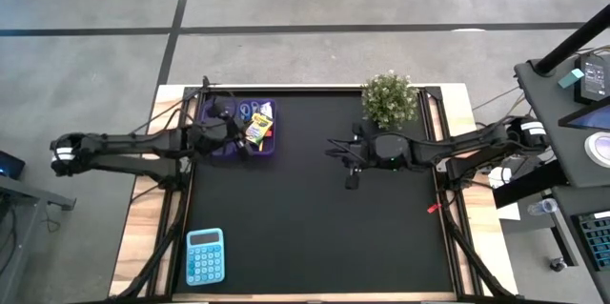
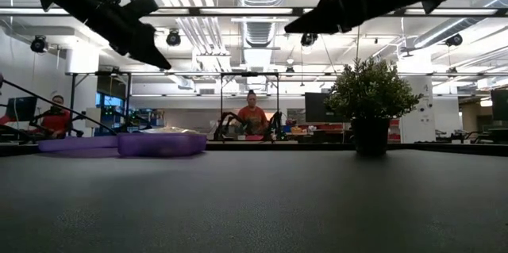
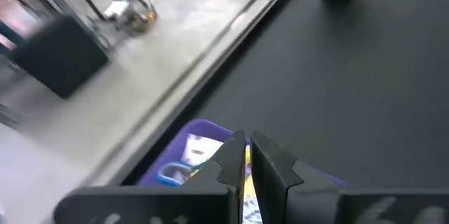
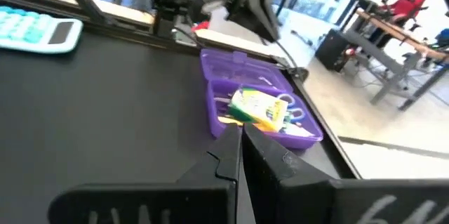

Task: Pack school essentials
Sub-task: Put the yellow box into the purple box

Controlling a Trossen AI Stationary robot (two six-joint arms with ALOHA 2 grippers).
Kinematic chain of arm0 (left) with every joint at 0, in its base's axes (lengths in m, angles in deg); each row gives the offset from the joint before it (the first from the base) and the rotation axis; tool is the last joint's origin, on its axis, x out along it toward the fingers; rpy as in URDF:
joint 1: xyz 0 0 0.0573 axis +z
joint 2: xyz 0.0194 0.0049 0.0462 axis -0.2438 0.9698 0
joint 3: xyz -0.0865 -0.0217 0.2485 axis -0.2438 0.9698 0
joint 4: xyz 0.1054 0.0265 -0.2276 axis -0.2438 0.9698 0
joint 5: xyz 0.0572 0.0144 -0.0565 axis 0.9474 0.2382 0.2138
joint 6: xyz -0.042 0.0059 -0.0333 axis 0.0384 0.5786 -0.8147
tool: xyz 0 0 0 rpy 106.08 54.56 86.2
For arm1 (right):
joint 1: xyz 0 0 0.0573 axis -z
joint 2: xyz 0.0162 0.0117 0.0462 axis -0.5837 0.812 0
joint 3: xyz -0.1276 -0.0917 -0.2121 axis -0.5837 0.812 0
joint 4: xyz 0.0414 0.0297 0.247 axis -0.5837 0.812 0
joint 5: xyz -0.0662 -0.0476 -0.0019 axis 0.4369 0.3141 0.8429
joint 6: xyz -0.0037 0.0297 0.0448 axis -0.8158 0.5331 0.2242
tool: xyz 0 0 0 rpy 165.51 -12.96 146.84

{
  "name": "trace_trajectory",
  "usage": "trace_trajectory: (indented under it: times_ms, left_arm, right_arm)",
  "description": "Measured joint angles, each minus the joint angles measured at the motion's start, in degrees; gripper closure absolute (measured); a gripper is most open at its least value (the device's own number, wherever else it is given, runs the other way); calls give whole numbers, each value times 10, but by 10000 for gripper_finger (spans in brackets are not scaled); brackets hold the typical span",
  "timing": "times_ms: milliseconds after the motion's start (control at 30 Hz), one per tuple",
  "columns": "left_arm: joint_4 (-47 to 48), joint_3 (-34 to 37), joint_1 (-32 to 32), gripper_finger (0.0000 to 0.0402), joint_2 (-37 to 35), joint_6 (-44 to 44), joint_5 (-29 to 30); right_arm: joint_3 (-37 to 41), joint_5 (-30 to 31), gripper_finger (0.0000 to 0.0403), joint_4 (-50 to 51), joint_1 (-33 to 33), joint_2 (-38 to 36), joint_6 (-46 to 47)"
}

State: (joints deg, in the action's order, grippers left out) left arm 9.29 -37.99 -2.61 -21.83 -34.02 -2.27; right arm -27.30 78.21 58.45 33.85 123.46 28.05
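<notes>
Left tool [image 1: 250, 142] hung above the purple case [image 1: 221, 148], fingers closed. Right tool [image 1: 338, 149] hovered well apart from the case, fingers closed.

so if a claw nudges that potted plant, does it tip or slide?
Probably tips rather than slides: the plant has a wide bushy top over a narrow dark pot. It looks light, so even a high nudge might topple it. The matte black table likely grips the pot's base.

Below me the mat [image 1: 315, 199] is black. My purple case [image 1: 240, 131] holds a yellow-green crayon box [image 1: 258, 125] and blue-handled scissors [image 4: 289, 109]. The near-left calculator [image 1: 205, 255] is light blue; the far plant [image 1: 389, 100] green.
</notes>
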Motion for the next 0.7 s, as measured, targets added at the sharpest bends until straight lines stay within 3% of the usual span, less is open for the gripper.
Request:
trace_trajectory:
  times_ms: [233, 433, 700]
  left_arm:
    - [13, -1, 96, 401, 8, -104, -89]
    - [49, 4, 195, 401, 94, -177, -162]
    - [44, -7, 214, 402, 210, -208, -177]
  right_arm:
    - [30, -28, 394, -51, 26, 0, -5]
    - [31, -30, 394, -51, 26, 0, -9]
    - [31, -58, 394, -50, 27, 0, -15]
